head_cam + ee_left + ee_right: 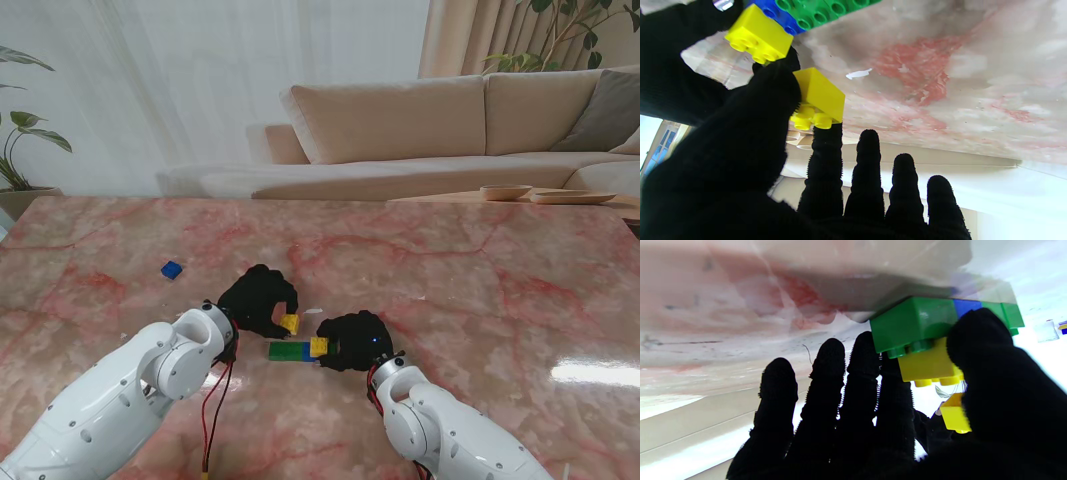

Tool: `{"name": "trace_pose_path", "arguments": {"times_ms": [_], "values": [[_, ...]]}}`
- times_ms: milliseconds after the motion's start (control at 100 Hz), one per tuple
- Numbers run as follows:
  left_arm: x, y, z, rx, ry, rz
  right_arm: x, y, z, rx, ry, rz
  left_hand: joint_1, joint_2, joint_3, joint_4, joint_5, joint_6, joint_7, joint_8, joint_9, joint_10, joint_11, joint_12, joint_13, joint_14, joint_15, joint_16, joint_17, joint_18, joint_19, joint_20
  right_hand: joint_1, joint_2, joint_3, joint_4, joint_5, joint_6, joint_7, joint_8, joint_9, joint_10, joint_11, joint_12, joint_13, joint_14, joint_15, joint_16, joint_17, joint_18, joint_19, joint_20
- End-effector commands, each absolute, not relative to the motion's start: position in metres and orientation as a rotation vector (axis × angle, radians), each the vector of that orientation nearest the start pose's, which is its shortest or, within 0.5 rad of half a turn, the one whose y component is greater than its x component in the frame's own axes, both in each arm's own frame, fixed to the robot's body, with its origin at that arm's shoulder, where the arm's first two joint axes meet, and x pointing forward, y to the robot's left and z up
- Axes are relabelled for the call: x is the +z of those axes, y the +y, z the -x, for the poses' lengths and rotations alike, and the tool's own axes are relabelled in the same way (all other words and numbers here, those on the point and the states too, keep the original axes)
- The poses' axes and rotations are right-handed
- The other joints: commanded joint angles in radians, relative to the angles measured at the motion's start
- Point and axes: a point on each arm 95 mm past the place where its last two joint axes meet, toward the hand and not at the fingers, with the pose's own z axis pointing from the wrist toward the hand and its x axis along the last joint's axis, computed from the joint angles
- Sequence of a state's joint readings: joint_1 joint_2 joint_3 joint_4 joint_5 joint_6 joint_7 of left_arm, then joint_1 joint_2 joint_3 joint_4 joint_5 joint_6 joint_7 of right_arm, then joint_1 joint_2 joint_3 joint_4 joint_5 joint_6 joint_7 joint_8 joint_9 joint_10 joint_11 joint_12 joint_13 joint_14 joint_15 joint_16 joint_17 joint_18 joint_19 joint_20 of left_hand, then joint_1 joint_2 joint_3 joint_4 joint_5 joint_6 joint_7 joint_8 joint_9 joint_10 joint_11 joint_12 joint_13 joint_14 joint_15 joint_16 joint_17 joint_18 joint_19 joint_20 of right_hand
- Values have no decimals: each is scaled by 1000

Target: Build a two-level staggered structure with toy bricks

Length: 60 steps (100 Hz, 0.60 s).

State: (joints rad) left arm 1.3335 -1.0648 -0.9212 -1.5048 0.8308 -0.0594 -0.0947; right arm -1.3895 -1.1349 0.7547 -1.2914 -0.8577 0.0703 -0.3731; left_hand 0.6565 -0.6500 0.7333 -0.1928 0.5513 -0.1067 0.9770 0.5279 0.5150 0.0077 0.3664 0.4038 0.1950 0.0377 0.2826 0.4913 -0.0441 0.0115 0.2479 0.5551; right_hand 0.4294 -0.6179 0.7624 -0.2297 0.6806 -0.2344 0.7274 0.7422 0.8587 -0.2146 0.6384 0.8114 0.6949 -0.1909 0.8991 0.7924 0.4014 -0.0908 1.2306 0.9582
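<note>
A flat row of green and blue bricks [288, 351] lies on the marble table [480, 280] in front of me. A yellow brick [319, 346] sits on the row's right end, and my right hand [356, 340] is shut on it; the thumb [977, 340] and a finger pinch this yellow brick [927, 365] against the green brick [913, 321]. My left hand [258, 298] is just beyond the row, with a second yellow brick [289, 323] pinched between thumb and index finger. This brick [820, 96] hangs slightly off the table, close to the stacked yellow brick [758, 35].
A loose small blue brick [172, 269] lies far to the left on the table. A white scrap [858, 73] lies on the marble near the left hand. A sofa [450, 130] and a side table with bowls [505, 192] stand beyond the far edge.
</note>
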Motion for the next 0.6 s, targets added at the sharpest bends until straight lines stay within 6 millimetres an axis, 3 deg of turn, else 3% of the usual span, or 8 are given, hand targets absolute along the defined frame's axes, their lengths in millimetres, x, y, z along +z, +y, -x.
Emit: {"name": "trace_pose_path", "arguments": {"times_ms": [0,590], "values": [[-336,-74,-416,-1584,1824,1180,-419,85,-375,1592,1570,-1198,26,59,54,8,126,-108,72,47,28,-12,-20,5,17,26,-32,-13,-12,12,17,-10,61,6,39,-24,28,-102,72,5,20,-27,7,17,20,-28,19,25,1,-7,30,25],[-347,-87,-408,-1581,1914,1127,-420,84,-375,1590,1569,-1197,16,72,44,10,127,-93,59,56,33,-10,-18,11,15,29,-35,-10,-16,11,6,-9,60,5,41,-24,28,-102,72,5,20,-26,5,16,20,-27,19,25,0,-7,28,24]]}}
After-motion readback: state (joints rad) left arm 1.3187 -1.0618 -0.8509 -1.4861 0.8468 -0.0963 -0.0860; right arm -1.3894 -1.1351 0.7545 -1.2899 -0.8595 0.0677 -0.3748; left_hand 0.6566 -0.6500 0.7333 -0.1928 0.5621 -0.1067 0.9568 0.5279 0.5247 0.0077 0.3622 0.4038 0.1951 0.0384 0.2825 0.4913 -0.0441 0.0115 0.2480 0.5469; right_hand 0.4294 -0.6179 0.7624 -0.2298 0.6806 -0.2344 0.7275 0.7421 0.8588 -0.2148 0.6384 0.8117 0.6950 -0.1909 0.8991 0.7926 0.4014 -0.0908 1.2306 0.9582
